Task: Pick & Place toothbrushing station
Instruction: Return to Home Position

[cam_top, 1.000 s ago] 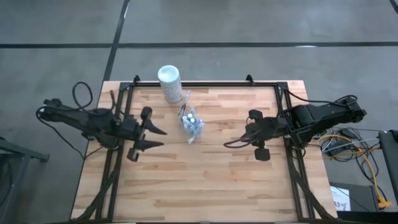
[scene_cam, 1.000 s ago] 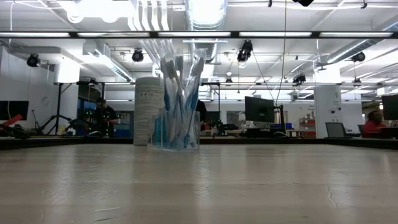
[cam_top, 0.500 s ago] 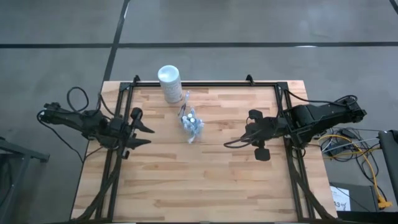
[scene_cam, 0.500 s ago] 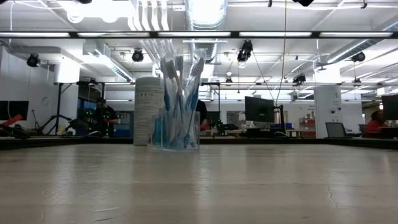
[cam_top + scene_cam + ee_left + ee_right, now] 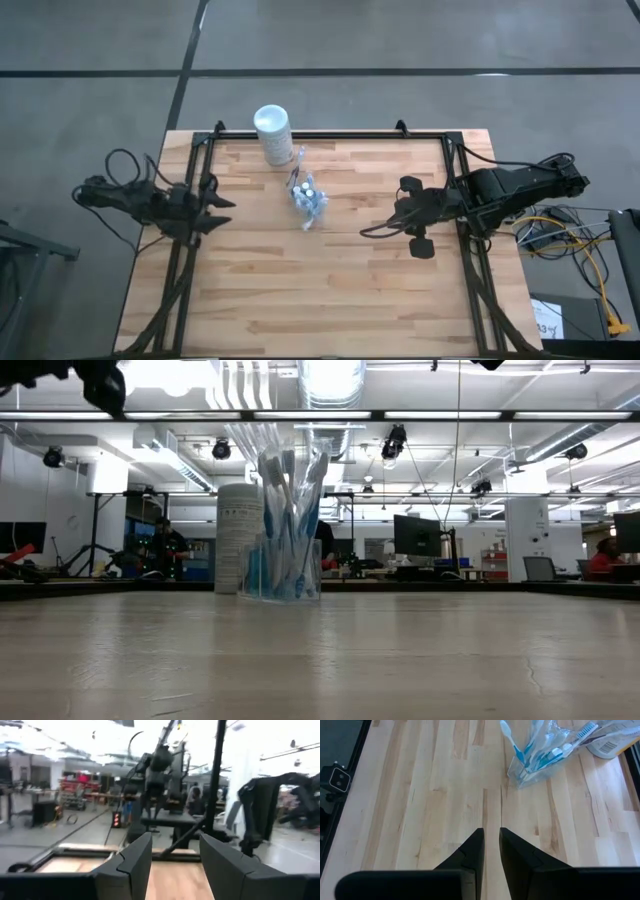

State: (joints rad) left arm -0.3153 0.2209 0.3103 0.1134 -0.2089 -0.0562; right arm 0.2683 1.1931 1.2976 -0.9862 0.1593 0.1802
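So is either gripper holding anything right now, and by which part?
Nothing is held. The left gripper is open at the table's left edge, the right gripper is empty over bare wood, and the toothbrushing station stands untouched mid-table.

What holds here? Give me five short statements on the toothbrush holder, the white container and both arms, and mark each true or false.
1. The clear toothbrush holder stands upright with toothbrushes in it. True.
2. The left gripper holds the holder. False: it is at the table's left edge, apart from it, jaws open and empty.
3. The white cylindrical container lies tipped over at the table's front edge. False: it stands at the far edge.
4. The right gripper hangs over bare wood to the right of the holder. True.
5. The right gripper's jaws are spread wide. False: only a narrow gap shows between them.
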